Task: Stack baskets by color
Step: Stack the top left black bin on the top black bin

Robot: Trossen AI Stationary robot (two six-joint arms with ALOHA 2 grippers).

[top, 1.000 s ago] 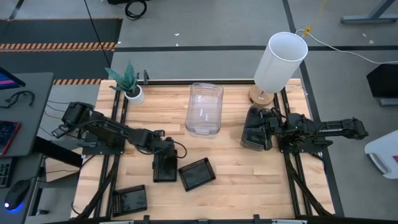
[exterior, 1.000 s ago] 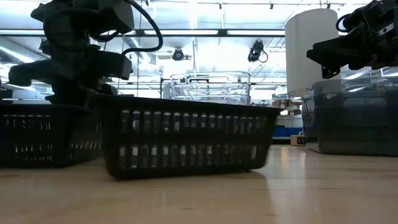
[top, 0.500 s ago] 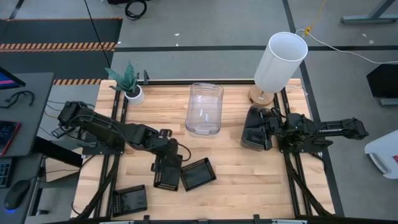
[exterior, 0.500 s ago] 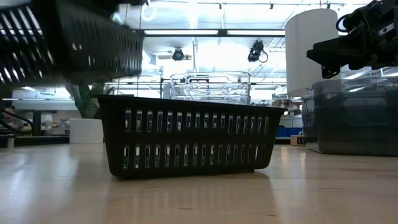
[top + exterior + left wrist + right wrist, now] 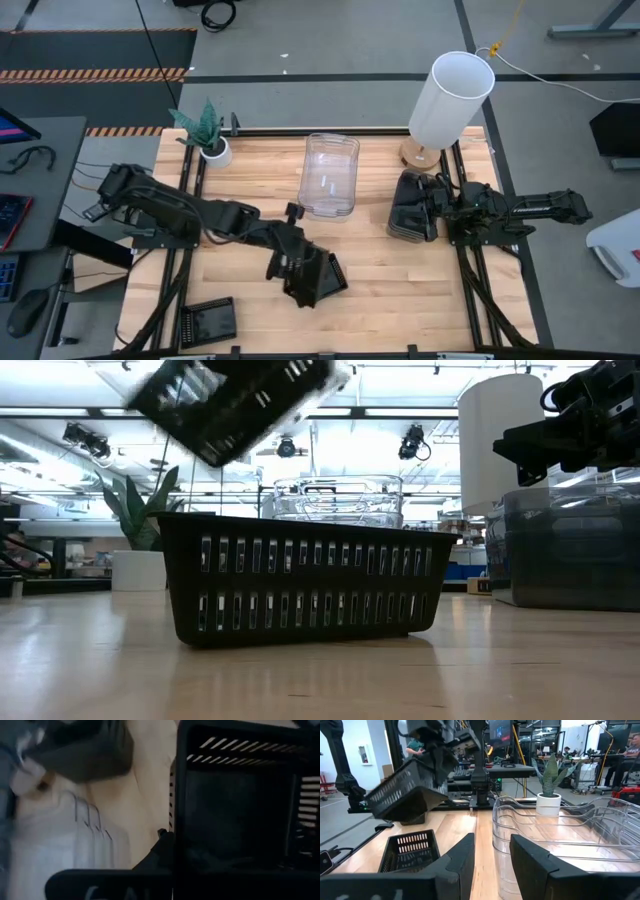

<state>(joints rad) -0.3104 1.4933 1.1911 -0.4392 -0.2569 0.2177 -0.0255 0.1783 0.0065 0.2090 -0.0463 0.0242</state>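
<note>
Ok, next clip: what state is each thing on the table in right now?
Left end effector: shut on carried black basket.
Carried black basket: lifted, tilted, over another black basket.
Black basket below: upright on table.
Third black basket: flat, near edge.
Clear baskets: nested.
Grey baskets: stacked.
Right end effector: open, by grey baskets.

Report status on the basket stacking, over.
Left gripper shut on a black basket, airborne, tilted above a second black basket. Right gripper open at the grey baskets. Path clear.

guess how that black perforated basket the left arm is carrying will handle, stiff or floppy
Probably stiff: the black basket keeps its shape though tilted in the left hand. Likely light, as a grip on one wall lifts it. Held at one edge, it may swing.
</note>
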